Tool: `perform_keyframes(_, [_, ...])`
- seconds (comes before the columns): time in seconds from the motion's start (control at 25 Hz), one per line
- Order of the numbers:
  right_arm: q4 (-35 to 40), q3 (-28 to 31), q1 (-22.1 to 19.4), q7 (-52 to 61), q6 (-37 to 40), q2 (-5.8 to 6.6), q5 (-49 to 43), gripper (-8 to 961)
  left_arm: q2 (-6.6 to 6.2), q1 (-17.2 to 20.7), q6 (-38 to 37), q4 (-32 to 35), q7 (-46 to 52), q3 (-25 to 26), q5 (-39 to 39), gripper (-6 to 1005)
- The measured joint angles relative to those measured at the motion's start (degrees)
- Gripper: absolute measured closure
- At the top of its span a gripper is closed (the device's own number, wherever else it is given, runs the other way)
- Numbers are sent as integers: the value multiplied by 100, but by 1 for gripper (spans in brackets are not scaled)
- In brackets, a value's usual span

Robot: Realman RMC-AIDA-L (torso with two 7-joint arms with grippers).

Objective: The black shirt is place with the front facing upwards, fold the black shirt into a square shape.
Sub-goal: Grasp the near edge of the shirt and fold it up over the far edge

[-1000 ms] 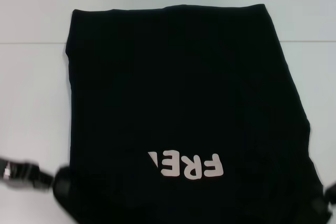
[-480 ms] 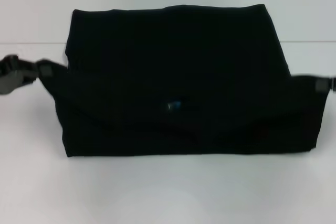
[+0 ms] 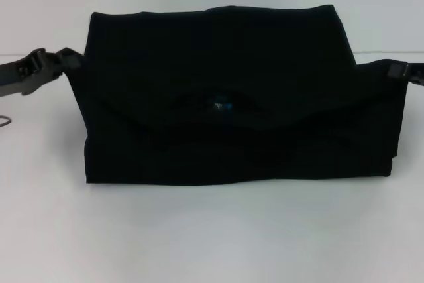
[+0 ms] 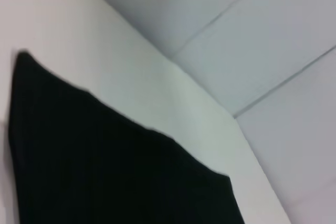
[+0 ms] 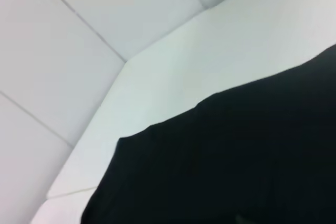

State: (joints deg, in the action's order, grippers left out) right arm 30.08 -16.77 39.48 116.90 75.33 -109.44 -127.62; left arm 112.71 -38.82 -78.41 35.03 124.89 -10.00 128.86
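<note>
The black shirt (image 3: 225, 51) lies on the white table (image 3: 212, 243), with its near part doubled over toward the far hem. The fold line now forms the near edge. A small blue label (image 3: 220, 105) shows at the middle of the turned-over layer; the lettering is hidden. My left gripper (image 3: 70, 59) is shut on the left corner of the raised layer. At the opposite corner my right gripper (image 3: 396, 68) is shut on the cloth. In both wrist views, the black shirt (image 4: 105, 166) (image 5: 231, 161) lies against the white table surface.
White tabletop (image 3: 40, 217) surrounds the shirt on all sides. A thin seam (image 3: 40, 54) crosses the table at the far side. Pale wall panels (image 4: 273, 35) (image 5: 63, 51) show beyond the table edge in the wrist views.
Both grippers have carried the shirt's near end up and away from me, from the near corners toward the far hem. The lettering got covered and the blue label came into sight.
</note>
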Motion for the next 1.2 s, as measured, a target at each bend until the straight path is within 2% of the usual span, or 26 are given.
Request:
perform_keyframes(0.12, [-37,-1,63,-210,-391,-96,30,911,91,-73,372,-87,-287,-3,-119,982])
perform_keyframes(0.4, [-58,-52,234,-680,-1309,-405,38,910,214,-389,1283,-498,-957,-52,-163,983])
perform_keyframes(0.64, [-139,-554,337,-801,-2191,-574,47,908,492,-592,2269,-561,-1395,-153,-171,982])
perform_keyframes(0.92, [-226,-965,473,-903,-3094,-813,55,906,723,-710,3088,-568,-1414,-560,-177,983])
perform_keyframes(1.0, [-222,-969,478,-930,-3158,-834,58,906,758,-721,3187,-568,-1413,-596,-179,983])
perform_keyframes(1.04, [-217,-974,480,-935,-3177,-843,59,906,825,-740,3359,-568,-1413,-645,-181,983])
perform_keyframes(1.2, [-178,-981,451,-944,-3187,-851,97,905,855,-748,3411,-568,-1410,-658,-181,964])
